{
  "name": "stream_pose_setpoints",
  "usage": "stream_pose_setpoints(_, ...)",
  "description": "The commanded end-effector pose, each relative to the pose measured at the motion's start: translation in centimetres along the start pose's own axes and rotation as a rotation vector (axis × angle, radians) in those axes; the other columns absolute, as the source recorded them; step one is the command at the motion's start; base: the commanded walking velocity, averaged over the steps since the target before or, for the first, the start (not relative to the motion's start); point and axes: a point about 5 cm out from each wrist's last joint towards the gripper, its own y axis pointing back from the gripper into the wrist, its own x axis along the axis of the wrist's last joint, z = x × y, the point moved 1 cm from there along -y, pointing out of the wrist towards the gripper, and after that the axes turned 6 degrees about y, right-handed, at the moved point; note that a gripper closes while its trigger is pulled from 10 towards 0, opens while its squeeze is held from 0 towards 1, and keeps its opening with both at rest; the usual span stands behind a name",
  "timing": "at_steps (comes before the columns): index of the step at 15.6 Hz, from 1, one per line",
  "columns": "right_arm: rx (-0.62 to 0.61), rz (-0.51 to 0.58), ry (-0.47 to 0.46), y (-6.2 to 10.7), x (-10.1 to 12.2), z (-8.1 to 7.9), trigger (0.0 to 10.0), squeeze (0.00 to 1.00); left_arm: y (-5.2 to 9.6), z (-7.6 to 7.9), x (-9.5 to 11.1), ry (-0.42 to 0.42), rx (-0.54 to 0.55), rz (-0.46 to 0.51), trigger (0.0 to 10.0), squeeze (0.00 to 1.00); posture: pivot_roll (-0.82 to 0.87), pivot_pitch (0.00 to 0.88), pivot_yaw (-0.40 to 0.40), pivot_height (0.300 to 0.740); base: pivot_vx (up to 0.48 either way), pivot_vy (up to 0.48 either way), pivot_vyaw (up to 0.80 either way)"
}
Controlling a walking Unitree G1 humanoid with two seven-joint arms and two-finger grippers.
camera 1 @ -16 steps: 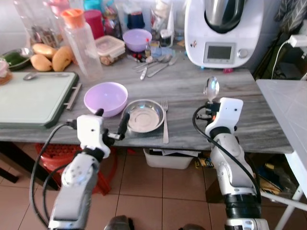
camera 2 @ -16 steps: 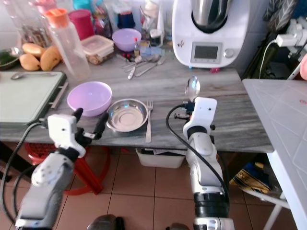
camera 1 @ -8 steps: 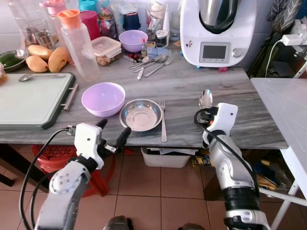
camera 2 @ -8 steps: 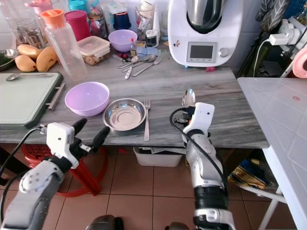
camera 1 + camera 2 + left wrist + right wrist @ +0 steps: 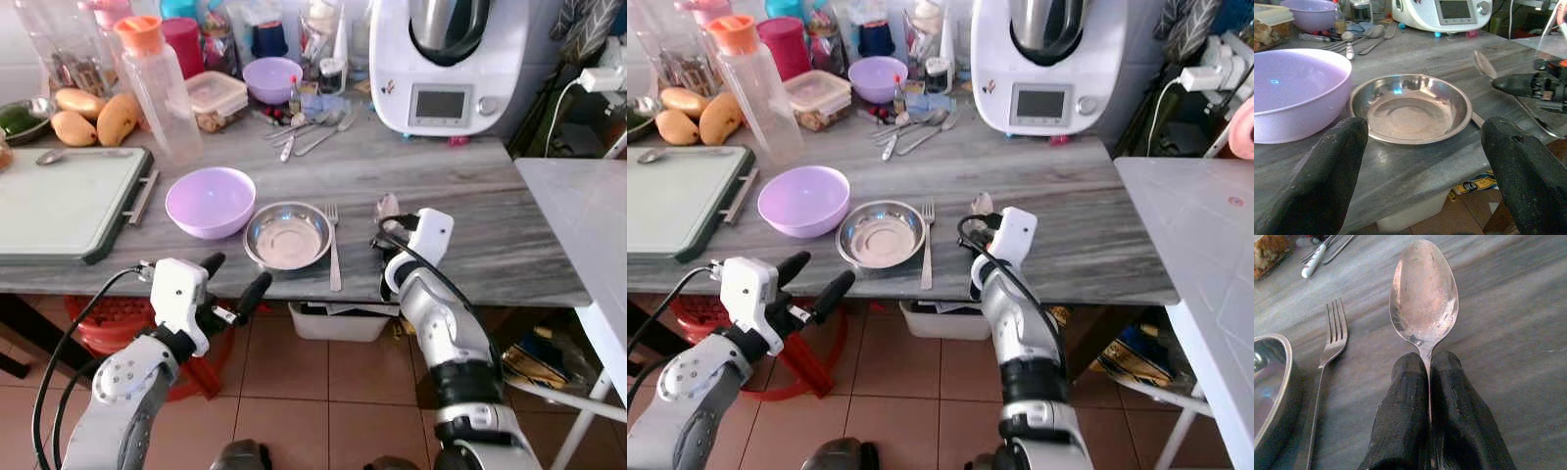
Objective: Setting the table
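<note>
You're placing the spoon [image 5: 1423,296]: your right gripper [image 5: 1429,364] pinches its handle low near the tabletop's [image 5: 490,196] front edge, beside the fork [image 5: 335,245]. Next, lay it flat and release. Your left gripper [image 5: 1422,142] hangs spread and empty.

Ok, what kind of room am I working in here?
Most likely a home kitchen: a grey counter crowded with a food processor, a cutting board, mangoes and loose cutlery.

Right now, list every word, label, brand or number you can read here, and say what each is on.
None can be read.
White kitchen machine: its screen shows no legible characters.
Jars and bottles at the back: labels too small and blurred.
Leaflet under the table: print too blurred.
</note>
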Motion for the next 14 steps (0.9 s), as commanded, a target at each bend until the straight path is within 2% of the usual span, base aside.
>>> stream_pose_setpoints(1, 0.012, -0.018, 0.004, -0.4, 0.1, -0.6, 10.0, 0.00, 0.0, 0.3, 0.3, -0.007, -0.016, 0.005, 10.0, 0.00, -0.01, 0.006, 0.033, 0.740, 0.000, 0.000, 0.00)
stream_pose_setpoints(4, 0.013, -0.043, 0.027, -1.0, 0.2, -1.2, 10.0, 0.00, -0.1, 0.4, 0.5, -0.004, -0.010, 0.012, 10.0, 0.00, 0.00, 0.011, 0.030, 0.740, 0.000, 0.000, 0.00)
stream_pose_setpoints(7, 0.001, -0.057, 0.002, -1.5, 0.2, -1.2, 10.0, 0.00, -0.1, 0.4, 0.3, -0.005, -0.019, -0.001, 10.0, 0.00, 0.00, 0.014, 0.033, 0.740, 0.000, 0.000, 0.00)
stream_pose_setpoints(14, 0.009, -0.071, -0.051, -2.1, 0.4, -2.4, 10.0, 0.00, -0.4, 0.6, 0.3, -0.010, -0.030, -0.006, 10.0, 0.00, 0.00, 0.009, 0.037, 0.740, 0.000, 0.000, 0.00)
